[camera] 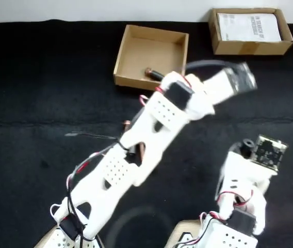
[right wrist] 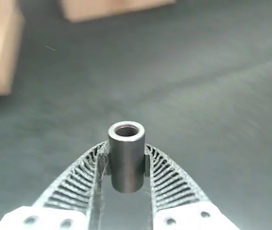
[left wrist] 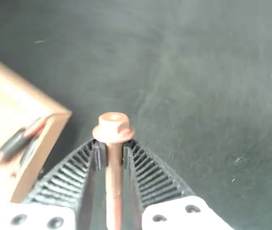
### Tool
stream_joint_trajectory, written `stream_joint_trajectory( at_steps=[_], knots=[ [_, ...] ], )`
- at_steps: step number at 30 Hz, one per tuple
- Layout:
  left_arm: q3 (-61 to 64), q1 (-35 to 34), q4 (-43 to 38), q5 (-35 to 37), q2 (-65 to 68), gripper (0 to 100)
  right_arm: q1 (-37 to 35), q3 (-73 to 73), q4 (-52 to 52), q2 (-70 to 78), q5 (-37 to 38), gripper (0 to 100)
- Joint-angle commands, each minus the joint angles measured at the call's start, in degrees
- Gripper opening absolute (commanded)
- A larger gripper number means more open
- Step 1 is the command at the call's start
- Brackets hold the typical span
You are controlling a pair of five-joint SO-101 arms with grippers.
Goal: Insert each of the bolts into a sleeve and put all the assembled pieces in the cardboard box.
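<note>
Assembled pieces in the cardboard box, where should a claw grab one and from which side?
The assembled pieces lie flat on the floor of the cardboard box, close to a wall, so the walls likely block a sideways approach. Grip across the middle of a dark sleeve, from straight above.

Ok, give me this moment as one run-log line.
left gripper: shut on bolt | right gripper: shut on sleeve | cardboard box: two assembled pieces inside

Coppery, slightly shiny metal bolt point(left wrist: 113, 132), smooth dull-grey metal sleeve point(right wrist: 126, 160), matt cardboard box point(camera: 151, 49), matt black cloth point(camera: 43, 103).
</note>
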Motion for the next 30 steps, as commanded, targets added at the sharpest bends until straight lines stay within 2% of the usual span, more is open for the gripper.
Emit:
stream_joint_trajectory(
  at_steps=[1, 6, 12, 17, 25, 30],
  knots=[
    [-2.9, -3.4, 0.7, 14.5, -10.5, 1, -11.9, 0.1, -3.6, -0.4, -4.7, 0.8],
    [-2.7, -5.4, 3.9, 27.2, -19.8, 1, -27.9, -0.1, -5.4, -0.4, -7.2, 0.8],
    [-2.1, -7.7, 4.4, 35.1, -31.0, 1, -39.2, 0.0, -5.4, -0.4, -7.2, 0.8],
    [7.7, -6.8, 4.5, 35.1, -43.2, 1, -41.5, -0.2, -5.4, -0.4, -7.1, 0.8],
    [43.7, -4.0, 3.9, 35.0, -68.8, 1, -41.5, -0.1, -5.4, -0.4, -7.1, 0.8],
    [60.1, -5.1, -3.6, 35.0, -75.7, 1, -41.5, 0.0, -5.4, -0.4, -6.9, 0.8]
  ],
)
